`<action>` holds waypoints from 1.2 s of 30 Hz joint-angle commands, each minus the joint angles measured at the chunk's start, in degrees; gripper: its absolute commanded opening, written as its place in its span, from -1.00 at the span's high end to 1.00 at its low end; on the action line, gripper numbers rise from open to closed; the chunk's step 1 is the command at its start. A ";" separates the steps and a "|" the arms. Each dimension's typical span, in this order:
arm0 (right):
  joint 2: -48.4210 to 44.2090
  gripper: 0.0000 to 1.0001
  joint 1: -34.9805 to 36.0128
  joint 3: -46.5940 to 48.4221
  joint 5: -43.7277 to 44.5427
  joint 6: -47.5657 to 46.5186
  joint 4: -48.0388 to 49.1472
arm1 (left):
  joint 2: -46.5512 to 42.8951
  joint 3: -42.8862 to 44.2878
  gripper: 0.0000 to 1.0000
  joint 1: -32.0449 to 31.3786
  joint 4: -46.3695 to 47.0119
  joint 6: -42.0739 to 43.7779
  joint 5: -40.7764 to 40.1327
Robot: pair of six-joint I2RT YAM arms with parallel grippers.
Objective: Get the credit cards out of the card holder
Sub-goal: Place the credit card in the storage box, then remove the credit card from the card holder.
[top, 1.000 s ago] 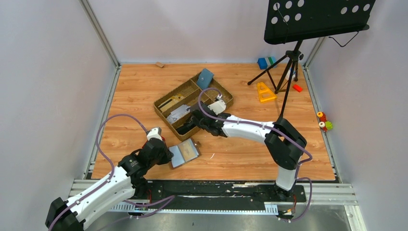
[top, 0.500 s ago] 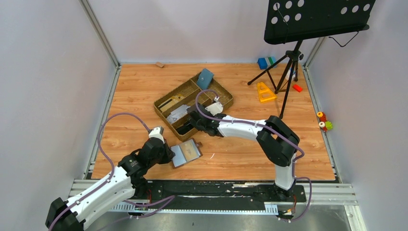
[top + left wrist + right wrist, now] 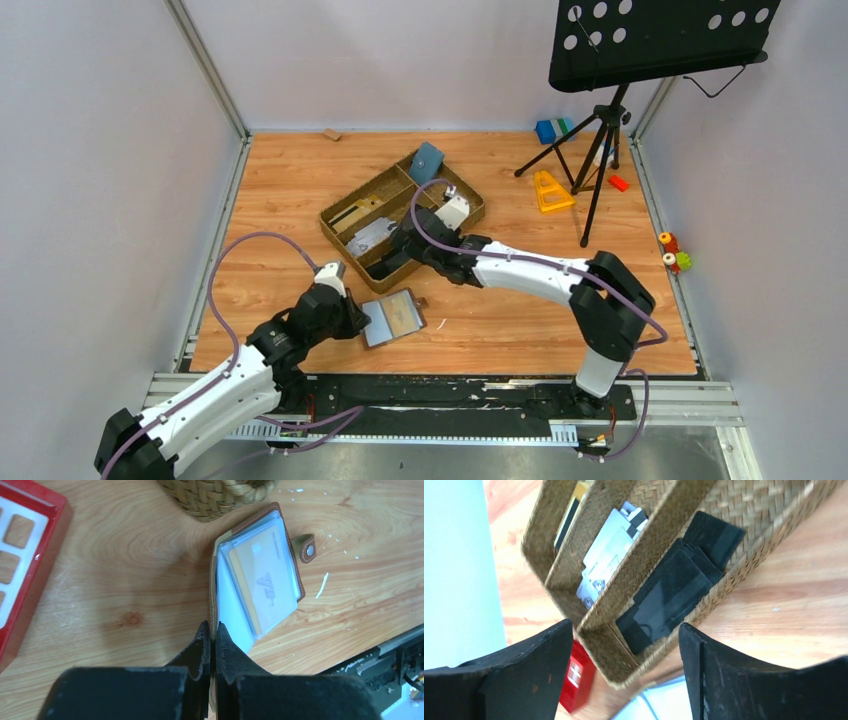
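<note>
Pinching the open card holder's (image 3: 260, 575) edge, the left pincer (image 3: 212, 628) sits on the surface (image 3: 125, 580) beside the woven tray (image 3: 659, 535); the right pincer (image 3: 624, 630) hangs spread above the tray's black cards (image 3: 674, 590).

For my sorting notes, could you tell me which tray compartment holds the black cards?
The corner compartment nearest the card holder; its neighbour across the divider holds pale printed cards instead.

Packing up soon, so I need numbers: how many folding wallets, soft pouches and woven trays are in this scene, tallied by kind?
Brown leather-look folding card holder: 1
Blue-teal soft pouch: 1
Woven straw compartment tray: 1
Total: 3
</note>
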 commanded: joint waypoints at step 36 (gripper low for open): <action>-41.94 -0.98 -28.86 -47.69 -70.80 -33.32 33.48 | 17.65 13.14 1.00 0.64 43.40 -14.00 28.50</action>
